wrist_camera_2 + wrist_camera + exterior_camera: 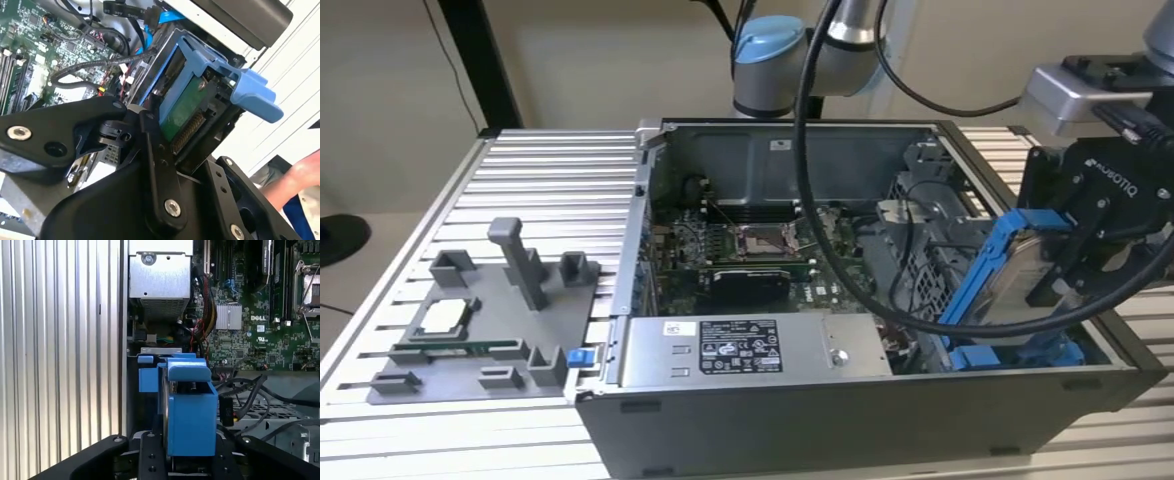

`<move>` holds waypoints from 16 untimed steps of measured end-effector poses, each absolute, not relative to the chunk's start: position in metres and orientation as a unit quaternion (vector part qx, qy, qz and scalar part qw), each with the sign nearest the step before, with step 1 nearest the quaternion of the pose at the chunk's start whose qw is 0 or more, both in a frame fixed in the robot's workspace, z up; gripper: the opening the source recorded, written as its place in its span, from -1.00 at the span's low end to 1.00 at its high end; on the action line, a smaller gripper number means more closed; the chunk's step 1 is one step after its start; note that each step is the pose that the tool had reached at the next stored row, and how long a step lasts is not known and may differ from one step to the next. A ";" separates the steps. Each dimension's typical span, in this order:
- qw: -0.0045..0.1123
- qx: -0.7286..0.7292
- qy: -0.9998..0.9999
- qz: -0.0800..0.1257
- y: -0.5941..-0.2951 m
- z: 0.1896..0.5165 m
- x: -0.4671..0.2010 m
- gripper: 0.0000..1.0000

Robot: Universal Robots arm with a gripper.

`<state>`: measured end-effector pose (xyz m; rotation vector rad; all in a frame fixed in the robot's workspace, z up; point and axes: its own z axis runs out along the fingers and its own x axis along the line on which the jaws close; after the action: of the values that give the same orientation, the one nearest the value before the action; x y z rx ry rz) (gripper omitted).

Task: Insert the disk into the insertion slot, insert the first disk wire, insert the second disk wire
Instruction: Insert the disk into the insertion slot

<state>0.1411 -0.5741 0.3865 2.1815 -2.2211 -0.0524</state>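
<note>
The claw (1074, 270) is clenched on the disk (1025, 285), gripping it by the sides of its blue carrier frame (983, 270). In the exterior view the disk hangs steeply tilted at the exterior view's right end of the open PC case (854, 415). Its lower end is close above the insertion slot (927, 285), the grey bay with the perforated wall and blue fittings, and it is not seated there. In the second wrist view the black fingers (157, 150) flank the disk's green circuit board, and the carrier's blue tab juts out past them. The motherboard (747, 250) lies in the middle of the case, and a thick black cable (854, 290) loops across it. The grey power supply box (734, 350) sits along the case's near wall. A grey fixture tray (467, 340) with upright posts lies on the ribbed surface (547, 170) at the exterior view's left, well apart from the claw.
</note>
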 end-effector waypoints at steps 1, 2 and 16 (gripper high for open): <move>0.014 0.701 -0.713 -0.017 -0.574 0.386 0.141 -1.00; 0.014 0.701 -0.713 -0.017 -0.574 0.387 0.141 -1.00; 0.014 0.701 -0.713 -0.017 -0.570 0.386 0.141 -1.00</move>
<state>0.1406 -0.5696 0.3863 2.1823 -2.2215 -0.0536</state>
